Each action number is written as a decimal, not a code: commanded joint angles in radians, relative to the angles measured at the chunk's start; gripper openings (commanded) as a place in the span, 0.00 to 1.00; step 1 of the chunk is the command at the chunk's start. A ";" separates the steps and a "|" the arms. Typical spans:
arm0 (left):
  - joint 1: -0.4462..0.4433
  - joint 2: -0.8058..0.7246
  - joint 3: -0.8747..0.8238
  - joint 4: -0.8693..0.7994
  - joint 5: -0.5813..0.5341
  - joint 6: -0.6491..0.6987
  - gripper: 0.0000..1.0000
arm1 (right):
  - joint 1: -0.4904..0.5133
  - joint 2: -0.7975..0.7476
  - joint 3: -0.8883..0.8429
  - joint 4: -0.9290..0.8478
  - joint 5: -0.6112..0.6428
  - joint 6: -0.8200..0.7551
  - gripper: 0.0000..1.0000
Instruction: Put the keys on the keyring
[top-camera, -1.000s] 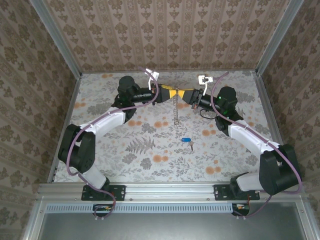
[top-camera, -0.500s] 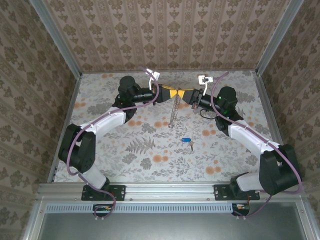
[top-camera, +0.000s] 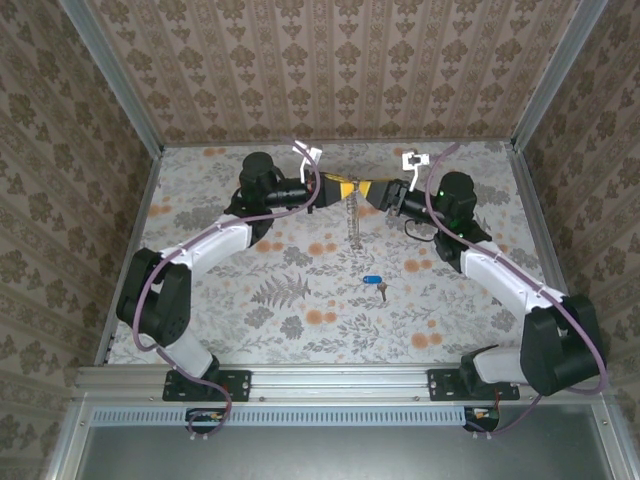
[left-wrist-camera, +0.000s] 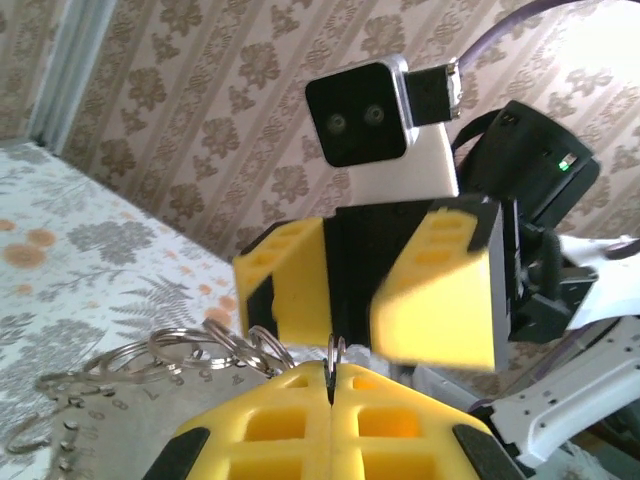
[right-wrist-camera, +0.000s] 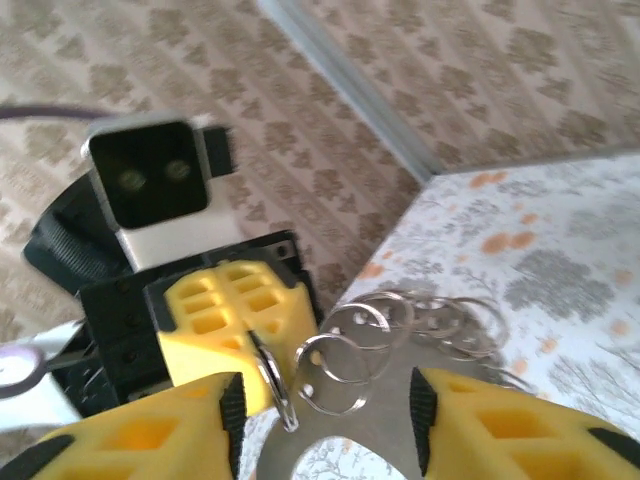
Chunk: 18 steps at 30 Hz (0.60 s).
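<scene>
The keyring (top-camera: 353, 222) is a flat grey metal plate with silvery rings along its edge, hanging over the far middle of the table. My left gripper (top-camera: 341, 188) is shut on its top ring (left-wrist-camera: 333, 356), and the other rings (left-wrist-camera: 195, 348) hang down below it. Facing it, my right gripper (top-camera: 371, 192) is open, its yellow fingers (left-wrist-camera: 440, 290) standing apart. In the right wrist view the rings (right-wrist-camera: 345, 375) hang between the spread jaws of my right gripper (right-wrist-camera: 325, 425) without touching the pads. The keys (top-camera: 373, 281), with a blue head and short metal blades, lie on the table nearer me, apart from both grippers.
The floral tablecloth (top-camera: 280, 300) covers the table, which is walled in with patterned paper on three sides. A metal rail (top-camera: 340, 380) runs along the near edge. Purple cables (top-camera: 300, 150) loop over both wrists.
My right gripper has opened and let go of the keyring, drawing slightly right. The keyring now hangs from the shut left gripper alone and has swung a little.
</scene>
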 joint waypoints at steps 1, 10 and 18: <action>0.020 -0.094 -0.037 -0.104 -0.087 0.179 0.00 | -0.040 -0.089 0.010 -0.233 0.123 -0.029 0.58; 0.013 -0.248 -0.168 -0.215 -0.335 0.368 0.00 | -0.067 -0.177 -0.064 -0.680 0.235 -0.098 0.62; 0.002 -0.302 -0.182 -0.378 -0.449 0.424 0.00 | -0.018 -0.173 -0.176 -0.858 0.317 -0.146 0.54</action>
